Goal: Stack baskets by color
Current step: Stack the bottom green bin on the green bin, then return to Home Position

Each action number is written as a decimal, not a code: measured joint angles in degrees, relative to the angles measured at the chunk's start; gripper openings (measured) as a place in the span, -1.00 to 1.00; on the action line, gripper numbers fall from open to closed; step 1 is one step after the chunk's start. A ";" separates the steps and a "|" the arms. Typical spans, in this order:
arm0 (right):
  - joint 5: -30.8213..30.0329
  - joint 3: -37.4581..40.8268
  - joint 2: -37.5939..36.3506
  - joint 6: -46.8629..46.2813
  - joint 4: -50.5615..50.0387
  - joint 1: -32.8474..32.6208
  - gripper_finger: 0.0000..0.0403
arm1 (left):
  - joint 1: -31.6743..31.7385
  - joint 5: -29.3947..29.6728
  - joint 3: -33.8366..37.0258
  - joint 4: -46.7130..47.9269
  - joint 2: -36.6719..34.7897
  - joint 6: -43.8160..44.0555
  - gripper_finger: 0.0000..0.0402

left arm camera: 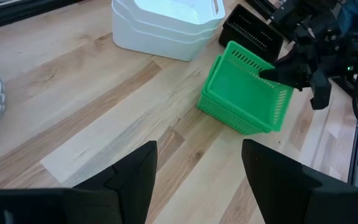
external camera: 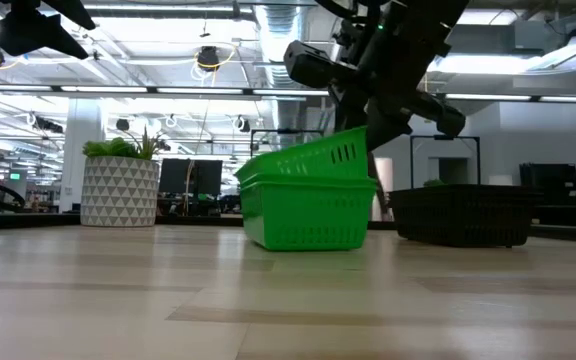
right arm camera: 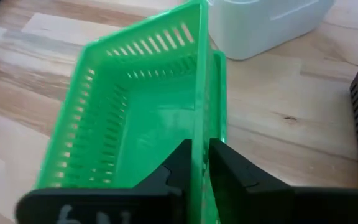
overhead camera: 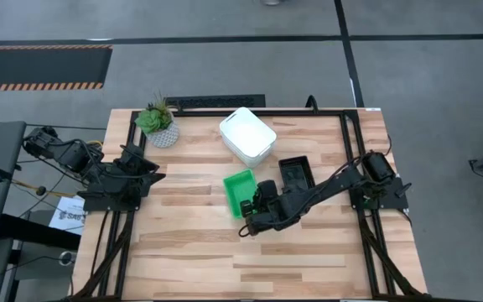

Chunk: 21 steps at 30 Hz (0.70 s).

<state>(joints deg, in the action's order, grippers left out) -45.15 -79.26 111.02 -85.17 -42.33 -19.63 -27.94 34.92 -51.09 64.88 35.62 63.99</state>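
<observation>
- The right end effector (right arm camera: 197, 163) pinched the thin wall of the tilted bright green slotted plastic basket (right arm camera: 135, 118), centre frame.
- It looked light, slightly flexible; the rim seemed the best hold.
- The left end effector (left arm camera: 197, 168) hung open, lower frame.

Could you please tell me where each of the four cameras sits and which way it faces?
High: overhead, straight down; both arms, white stack.
Low: table height, level; green baskets, right arm above.
Left wrist: looks past its own fingers at the green baskets.
Right wrist: right gripper straddling the top green basket's wall.
All four share the green baskets.
</observation>
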 joint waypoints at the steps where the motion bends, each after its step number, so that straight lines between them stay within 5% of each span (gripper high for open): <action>1: 0.02 0.00 0.00 0.07 -0.02 0.21 -0.62 | 0.00 0.00 0.00 0.00 0.00 0.03 0.12; 14: 0.04 0.00 -1.88 4.22 -0.30 0.29 -0.12 | 0.00 -0.02 0.00 -0.02 0.02 0.09 0.12; 21: -1.11 -0.01 -4.29 5.79 -0.67 0.29 -0.04 | 0.01 -0.04 0.00 -0.02 0.01 0.35 0.12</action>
<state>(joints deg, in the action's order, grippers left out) -46.26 -79.27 106.74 -79.38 -43.00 -19.33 -27.93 34.87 -51.09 64.86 35.63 64.34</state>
